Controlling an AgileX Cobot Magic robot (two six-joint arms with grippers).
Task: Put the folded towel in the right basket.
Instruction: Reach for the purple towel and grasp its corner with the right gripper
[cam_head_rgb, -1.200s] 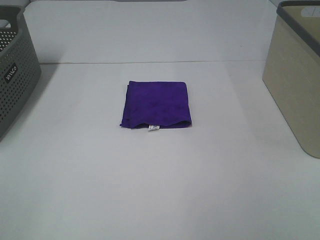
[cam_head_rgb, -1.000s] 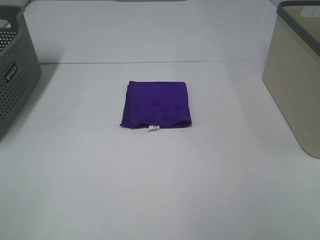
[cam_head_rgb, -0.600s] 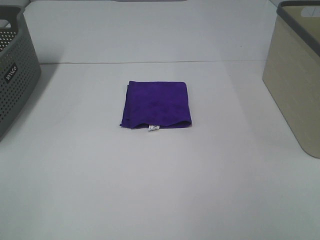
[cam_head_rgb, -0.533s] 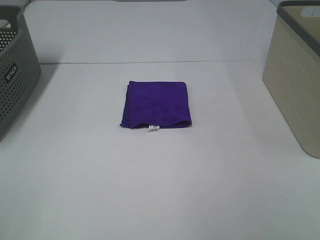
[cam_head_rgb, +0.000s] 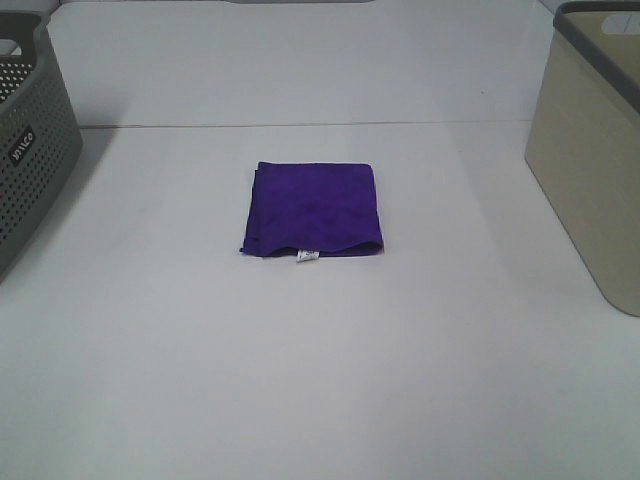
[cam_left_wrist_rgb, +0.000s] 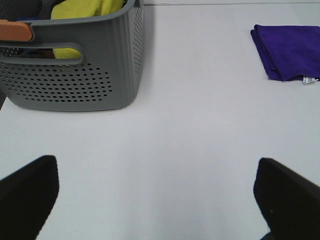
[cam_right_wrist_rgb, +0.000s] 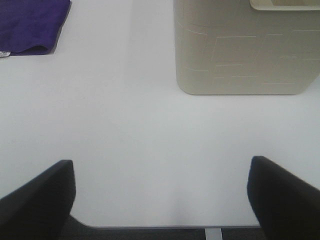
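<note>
Towel lies folded, its white tag too small to read.

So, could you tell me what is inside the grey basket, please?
Yellow cloth and an orange item show at the grey basket rim; its wall hides whatever lies lower.

Nothing visible changes from the earlier pictures to now. In the exterior high view the folded towel has the same place and the same outline on the table. The grey basket and the beige basket have not shifted either. The two wrist views have no earlier pictures, so any change there cannot be told.
</note>
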